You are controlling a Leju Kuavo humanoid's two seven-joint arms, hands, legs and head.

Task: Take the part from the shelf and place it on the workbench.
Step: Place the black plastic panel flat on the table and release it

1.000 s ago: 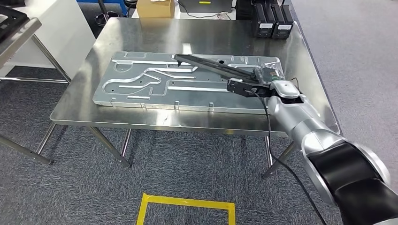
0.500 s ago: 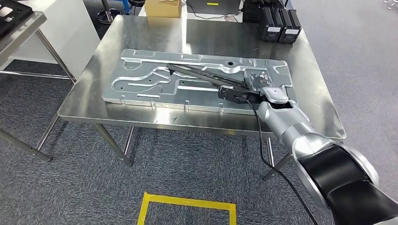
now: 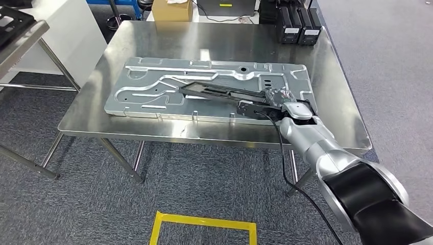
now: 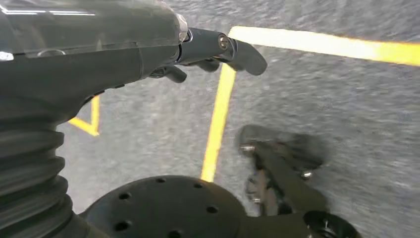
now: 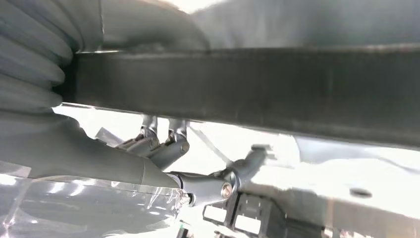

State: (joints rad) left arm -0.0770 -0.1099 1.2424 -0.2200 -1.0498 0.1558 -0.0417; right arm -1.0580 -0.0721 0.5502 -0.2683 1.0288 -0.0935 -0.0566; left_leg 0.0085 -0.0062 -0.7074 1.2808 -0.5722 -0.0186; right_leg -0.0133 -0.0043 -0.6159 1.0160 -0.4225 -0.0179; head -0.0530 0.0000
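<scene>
**Right hand holds the dark part low over the plate on the workbench**

The right hand (image 3: 273, 103) reaches in over the near right portion of the steel workbench (image 3: 153, 38); it grips one end of a long, dark, flat part (image 3: 214, 92); from the hand the part runs away to the left, slanting slightly toward the far side, across a large stamped metal plate (image 3: 148, 84) that lies flat on the bench top; whether the part's far end touches the plate cannot be told from the head view. In the right wrist view the same part (image 5: 277, 89) crosses the frame as a broad dark bar close against the ribbed cover, with the thumb and darker fingers (image 5: 198, 181) curled beneath it, above the bright plate. A black cable trails from the right wrist down past the table edge.

The left hand (image 4: 208, 47) hangs over grey carpet with yellow tape lines (image 4: 218, 119); its fingers are open and hold nothing.

At the far edge of the bench stand black boxes (image 3: 298, 25) and, beyond it, a cardboard box (image 3: 171, 9).
</scene>
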